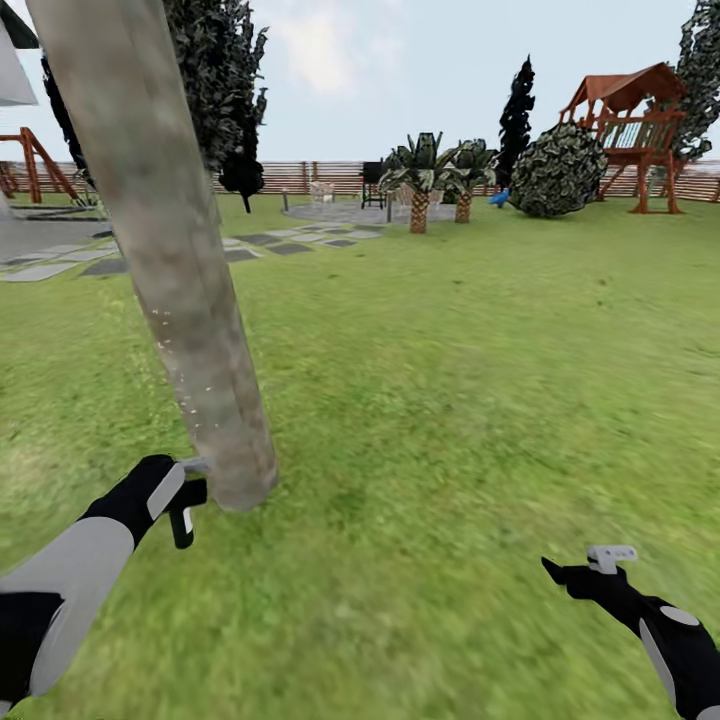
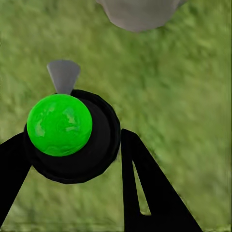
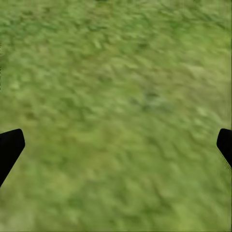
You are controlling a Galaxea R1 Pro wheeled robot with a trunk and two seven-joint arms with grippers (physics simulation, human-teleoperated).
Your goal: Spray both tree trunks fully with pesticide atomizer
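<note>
Grass (image 1: 430, 400) lies under both arms and runs off toward the fence. Nearest on the robot's left, the left gripper (image 1: 185, 495) is clamped on the pesticide atomizer (image 1: 188, 505); from the head view the bottle's black body hangs below the hand and its light grey trigger head pokes toward the trunk. In the left wrist view the atomizer (image 2: 72, 137) sits between the two black fingers (image 2: 145, 193), a bright green spot on its round black body and the grey nozzle pointing toward the grey flare of the trunk base (image 2: 137, 12). On the other side the right gripper (image 1: 585, 570) hovers low over the lawn with nothing in it; its wrist view has the two dark fingertips (image 3: 9, 147) spread wide at either edge above blurred grass.

Just beyond the left hand stands the tree trunk (image 1: 170, 260), a leaning, mottled grey-brown column dotted with tiny white specks on its lower part, the atomizer's nozzle almost at its base. Farther off lie grey paving stones (image 1: 270, 240), two short palms (image 1: 420, 185), a round bush (image 1: 558, 170), a red wooden play tower (image 1: 635, 120) and the slatted brown fence (image 1: 320, 178).
</note>
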